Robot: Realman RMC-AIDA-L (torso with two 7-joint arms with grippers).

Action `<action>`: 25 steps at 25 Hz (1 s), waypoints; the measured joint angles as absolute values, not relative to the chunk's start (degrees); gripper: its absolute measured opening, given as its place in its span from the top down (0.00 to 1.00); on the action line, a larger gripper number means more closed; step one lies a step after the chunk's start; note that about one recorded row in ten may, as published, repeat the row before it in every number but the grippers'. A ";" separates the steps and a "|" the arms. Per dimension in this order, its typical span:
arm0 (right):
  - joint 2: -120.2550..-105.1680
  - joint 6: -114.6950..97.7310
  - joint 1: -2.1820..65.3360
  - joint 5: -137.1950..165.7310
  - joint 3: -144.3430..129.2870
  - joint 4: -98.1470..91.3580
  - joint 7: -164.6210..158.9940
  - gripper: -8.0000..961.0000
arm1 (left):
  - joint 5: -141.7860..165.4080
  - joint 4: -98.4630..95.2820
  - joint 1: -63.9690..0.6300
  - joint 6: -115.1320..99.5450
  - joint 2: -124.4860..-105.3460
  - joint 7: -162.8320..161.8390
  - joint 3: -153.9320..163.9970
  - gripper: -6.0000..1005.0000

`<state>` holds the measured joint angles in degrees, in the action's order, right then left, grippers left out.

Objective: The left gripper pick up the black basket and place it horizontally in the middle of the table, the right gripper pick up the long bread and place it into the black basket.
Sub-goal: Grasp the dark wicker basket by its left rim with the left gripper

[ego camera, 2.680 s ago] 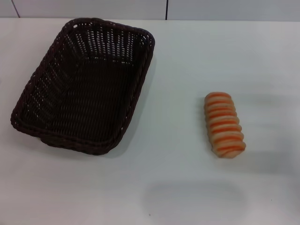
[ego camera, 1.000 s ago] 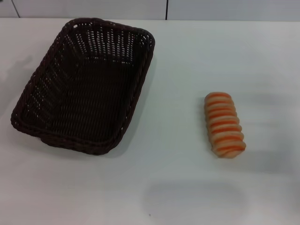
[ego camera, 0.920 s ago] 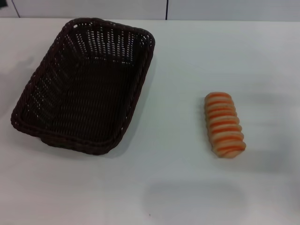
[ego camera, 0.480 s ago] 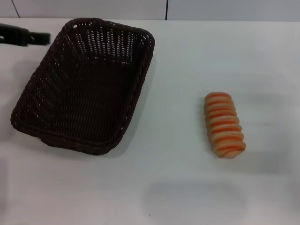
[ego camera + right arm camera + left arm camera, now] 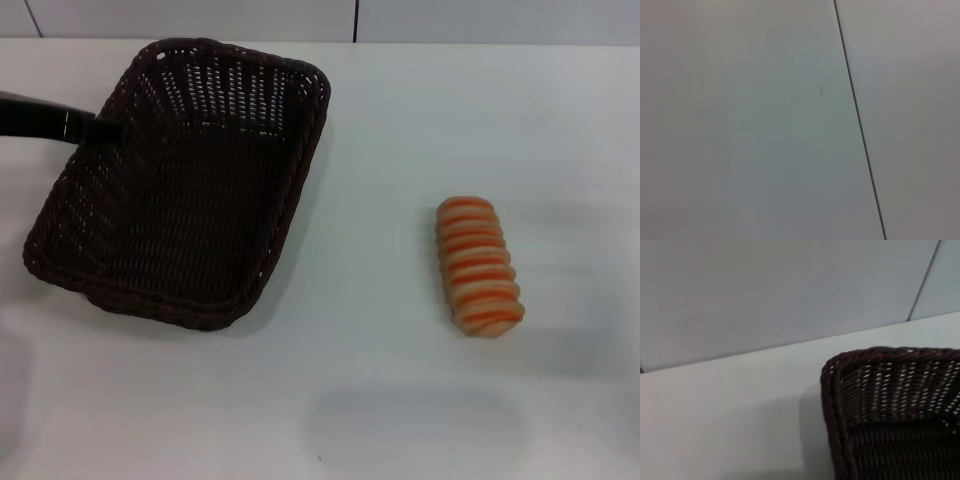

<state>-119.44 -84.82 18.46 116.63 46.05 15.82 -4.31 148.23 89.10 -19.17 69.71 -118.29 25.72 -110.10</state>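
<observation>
The black basket (image 5: pixel 185 180) stands on the white table (image 5: pixel 380 130) at the left, lengthwise and slightly slanted, empty. My left gripper (image 5: pixel 100 128) shows as a dark blurred tip coming in from the left edge, its end at the basket's left rim. The left wrist view shows a corner of the basket (image 5: pixel 890 405) close by. The long bread (image 5: pixel 478 264), tan with orange stripes, lies on the table at the right. My right gripper is out of view; its wrist view shows only a pale surface with a dark seam.
A pale wall with dark seams (image 5: pixel 356 20) runs behind the table's far edge. A faint shadow (image 5: pixel 410 425) lies on the table near the front.
My left gripper has come into view from the left and moved right and down to the basket's left rim. The basket and the bread have not moved.
</observation>
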 joint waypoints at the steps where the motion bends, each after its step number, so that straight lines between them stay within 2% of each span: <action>1: -119.44 -84.89 18.46 116.65 46.05 15.82 -4.31 0.39 | 148.60 88.39 -19.16 69.08 -118.29 25.71 -109.87 0.27; 25: -119.43 -86.53 18.11 116.72 45.32 16.16 -4.31 0.39 | 153.03 80.79 -20.40 65.24 -118.02 27.06 -106.30 0.31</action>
